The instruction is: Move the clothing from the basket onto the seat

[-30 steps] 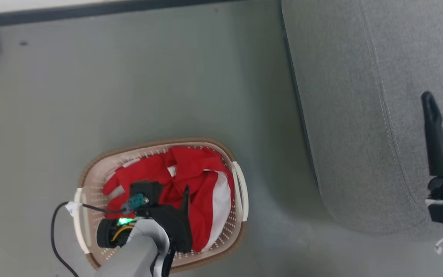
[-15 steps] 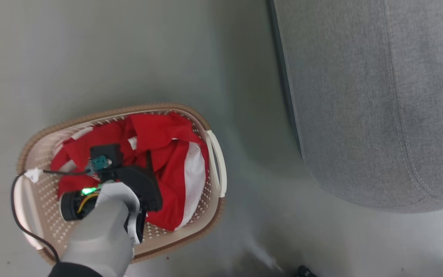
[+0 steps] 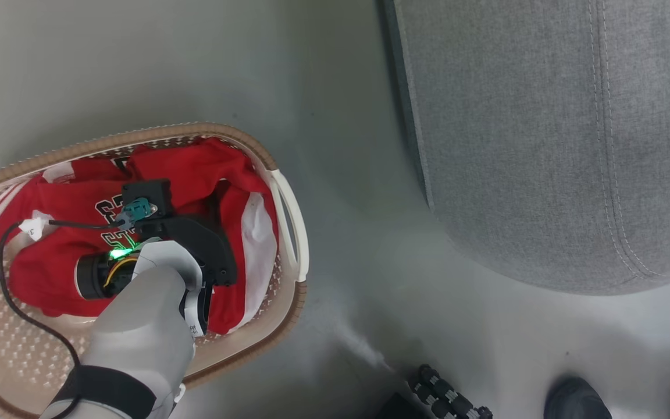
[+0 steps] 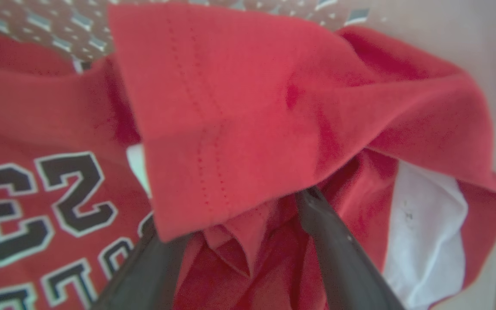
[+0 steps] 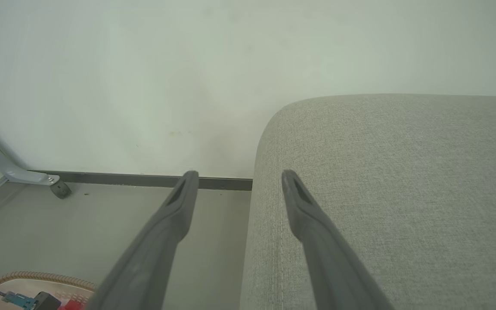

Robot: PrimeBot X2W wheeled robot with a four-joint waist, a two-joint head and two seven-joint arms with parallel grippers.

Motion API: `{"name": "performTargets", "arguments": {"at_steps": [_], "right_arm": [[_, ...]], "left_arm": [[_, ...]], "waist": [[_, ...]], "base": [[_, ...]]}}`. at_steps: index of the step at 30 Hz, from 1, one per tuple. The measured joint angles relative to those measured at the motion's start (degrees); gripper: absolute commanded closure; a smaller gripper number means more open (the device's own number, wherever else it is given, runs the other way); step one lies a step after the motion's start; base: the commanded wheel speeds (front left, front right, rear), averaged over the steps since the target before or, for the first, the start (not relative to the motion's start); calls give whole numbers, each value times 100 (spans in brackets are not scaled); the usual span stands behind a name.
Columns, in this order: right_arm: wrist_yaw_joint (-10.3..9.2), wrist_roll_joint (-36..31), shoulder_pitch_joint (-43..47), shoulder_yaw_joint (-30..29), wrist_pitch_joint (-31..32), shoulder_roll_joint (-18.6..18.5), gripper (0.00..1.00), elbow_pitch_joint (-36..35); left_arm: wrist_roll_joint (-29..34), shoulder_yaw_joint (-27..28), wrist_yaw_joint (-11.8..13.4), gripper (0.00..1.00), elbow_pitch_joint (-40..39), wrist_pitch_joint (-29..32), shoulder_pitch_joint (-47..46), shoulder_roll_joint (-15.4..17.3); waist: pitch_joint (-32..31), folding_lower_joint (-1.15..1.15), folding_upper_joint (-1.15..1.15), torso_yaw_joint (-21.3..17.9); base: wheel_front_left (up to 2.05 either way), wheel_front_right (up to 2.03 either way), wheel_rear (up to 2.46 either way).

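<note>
Left gripper point(image 4: 230, 219): jaws standing apart, clothing point(image 4: 252, 107) bunching between them, basket point(image 3: 195, 129) lying beneath. Right gripper point(image 5: 240, 174): jaws gaping, holding nothing, seat point(image 5: 403, 193) lying beneath.

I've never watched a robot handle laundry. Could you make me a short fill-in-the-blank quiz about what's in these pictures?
1. The clothing in the basket is mostly ____ with white panels.
2. Its lettering is ____ with white edges.
3. The left claw, down among the clothing, has its fingers ____.
4. The right claw hangs beside the ____ seat.
Missing words: red; black; open; grey.
</note>
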Motion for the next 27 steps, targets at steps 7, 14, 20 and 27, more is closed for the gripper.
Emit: {"name": "performTargets", "arguments": {"at_steps": [7, 14, 20, 27], "right_arm": [[0, 59, -91, 53, 0, 3, 0, -11], [0, 181, -196, 70, 0, 20, 0, -40], [0, 198, -194, 62, 0, 22, 0, -46], [0, 200, -194, 18, 0, 21, 0, -88]], "left_arm": [[-30, -131, 0, 100, 29, -46, -20, 22], [-233, -174, 0, 100, 83, -69, -20, 30], [-380, -276, 0, 100, -29, -156, -1, 29], [-597, -421, 0, 100, -430, -204, 220, 36]], "waist": [[119, 0, -1, -161], [111, 0, 0, -209], [7, 0, -1, -121], [-162, -1, -1, 52]], "base": [[0, 0, 0], [0, 0, 0], [0, 0, 0], [0, 0, 0]]}}
